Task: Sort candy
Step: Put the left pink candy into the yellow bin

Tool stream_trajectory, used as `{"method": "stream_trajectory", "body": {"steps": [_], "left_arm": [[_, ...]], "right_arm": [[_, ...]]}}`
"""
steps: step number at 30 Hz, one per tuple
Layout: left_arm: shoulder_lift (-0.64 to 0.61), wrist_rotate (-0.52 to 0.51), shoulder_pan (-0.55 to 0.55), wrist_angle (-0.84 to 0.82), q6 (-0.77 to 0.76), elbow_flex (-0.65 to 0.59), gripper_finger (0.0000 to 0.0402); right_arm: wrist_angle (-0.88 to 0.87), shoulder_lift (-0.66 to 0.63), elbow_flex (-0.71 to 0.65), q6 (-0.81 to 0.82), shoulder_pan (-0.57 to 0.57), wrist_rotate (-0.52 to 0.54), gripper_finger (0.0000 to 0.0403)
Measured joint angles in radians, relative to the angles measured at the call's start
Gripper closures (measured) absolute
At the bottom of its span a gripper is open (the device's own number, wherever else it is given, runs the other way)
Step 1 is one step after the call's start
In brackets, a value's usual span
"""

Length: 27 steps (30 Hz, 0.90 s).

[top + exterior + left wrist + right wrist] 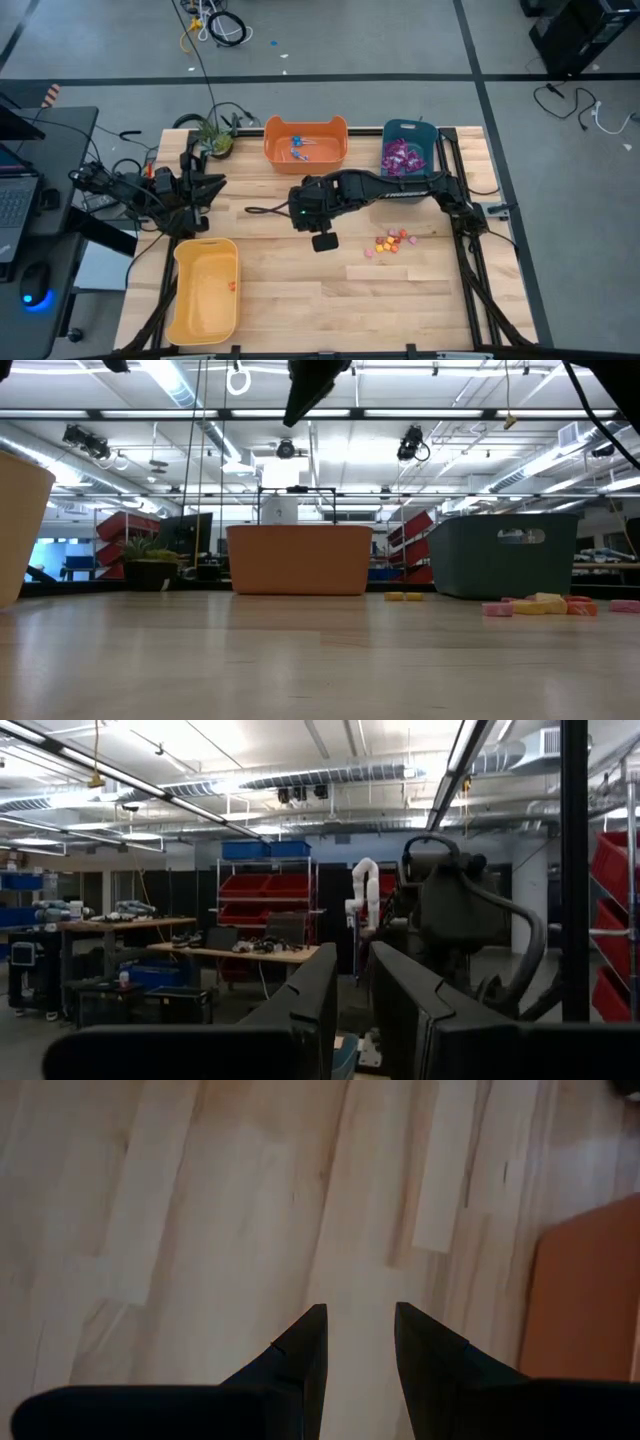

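The candy shows in four places. Small orange, red and pink pieces (390, 243) lie loose on the table, right of centre. Blue lollipops (299, 147) lie in the orange bin (305, 128), and purple packets (400, 158) in the teal bin (408, 128). One small piece (231, 286) lies in the yellow bin (205, 320). My right gripper (358, 1325) hangs over bare wood at mid-table, left of the loose pieces, pointing steeply down, open, with nothing between its fingers. My left gripper (352, 1010) waits at the table's left edge, tipped up toward the room, open.
A potted plant (214, 138) stands at the far left corner. Cables and a laptop lie beyond the left edge. In the low view the loose pieces (540, 605) lie before the teal bin (505, 555), and two yellow ones (403, 597) beside the orange bin (300, 560).
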Motion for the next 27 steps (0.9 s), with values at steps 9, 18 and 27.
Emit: {"method": "stream_trajectory", "body": {"steps": [9, 18, 27], "left_arm": [[0.0, 0.003, 0.0, 0.063, 0.0, 0.0, 0.0335], [0.0, 0.003, 0.0, 0.053, 0.0, 0.0, 0.0335], [0.0, 0.003, 0.0, 0.034, -0.021, 0.0, 0.0335]], "right_arm": [[-0.122, 0.0, 0.0, 0.001, -0.001, 0.029, 0.0298], [-0.209, -0.018, 0.0, 0.011, -0.034, 0.038, 0.0298], [-0.227, -0.101, 0.0, 0.006, -0.059, 0.038, 0.0298]]}}
